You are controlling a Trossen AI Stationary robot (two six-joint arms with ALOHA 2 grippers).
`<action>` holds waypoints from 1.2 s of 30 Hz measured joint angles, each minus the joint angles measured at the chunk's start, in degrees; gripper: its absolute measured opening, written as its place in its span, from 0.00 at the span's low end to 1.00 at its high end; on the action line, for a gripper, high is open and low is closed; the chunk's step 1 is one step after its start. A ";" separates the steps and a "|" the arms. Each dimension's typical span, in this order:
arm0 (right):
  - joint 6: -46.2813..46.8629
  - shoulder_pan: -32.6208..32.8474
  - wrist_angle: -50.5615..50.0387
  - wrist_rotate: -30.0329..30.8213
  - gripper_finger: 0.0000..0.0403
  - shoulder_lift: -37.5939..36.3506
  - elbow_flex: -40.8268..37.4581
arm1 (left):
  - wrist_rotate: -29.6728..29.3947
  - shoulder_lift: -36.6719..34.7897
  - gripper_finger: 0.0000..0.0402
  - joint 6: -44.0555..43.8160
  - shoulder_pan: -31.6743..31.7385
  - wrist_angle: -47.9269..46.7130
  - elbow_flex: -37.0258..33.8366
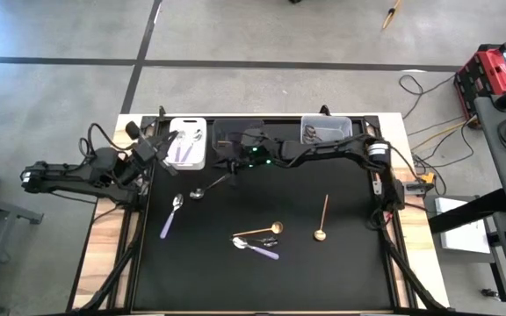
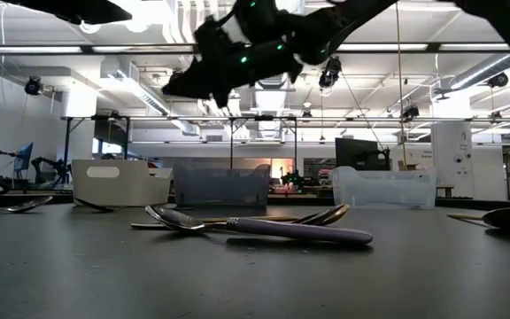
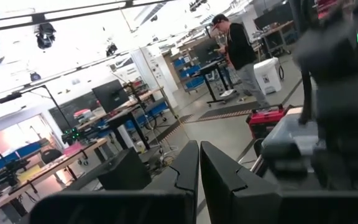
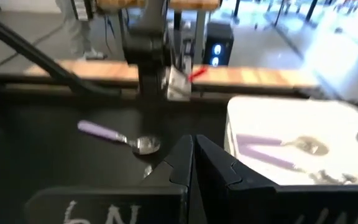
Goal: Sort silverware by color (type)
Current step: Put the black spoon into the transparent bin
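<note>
Right gripper (image 1: 228,167), fingers pressed together and seemingly empty, hovers beside the white bin (image 1: 202,163); spread before descending squarely on the dark spoon (image 1: 207,186) nearby.

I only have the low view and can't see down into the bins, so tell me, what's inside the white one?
Observer: The white bin holds lilac-handled utensils.
Operator: And the clear bin?
Observer: The clear bin holds a few dark grey pieces.
Operator: Whose arm is that overhead?
Observer: The right arm. The right gripper is shut and empty, over the mat beside the white bin.
Operator: And the left?
Observer: The left gripper is shut too, waiting at the table's left edge.
</note>
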 joint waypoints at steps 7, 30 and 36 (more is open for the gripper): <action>-2.17 0.03 -11.92 -0.01 0.02 9.03 11.61 | -0.02 -0.64 0.00 -0.01 0.00 -0.05 -0.13; -12.15 2.16 -31.86 -0.20 0.02 24.04 30.25 | -0.13 -0.61 0.00 1.13 0.00 -0.44 -0.13; -15.13 3.03 -31.86 -0.16 0.05 24.04 30.16 | -0.13 -0.47 0.00 1.27 0.00 -0.44 -0.13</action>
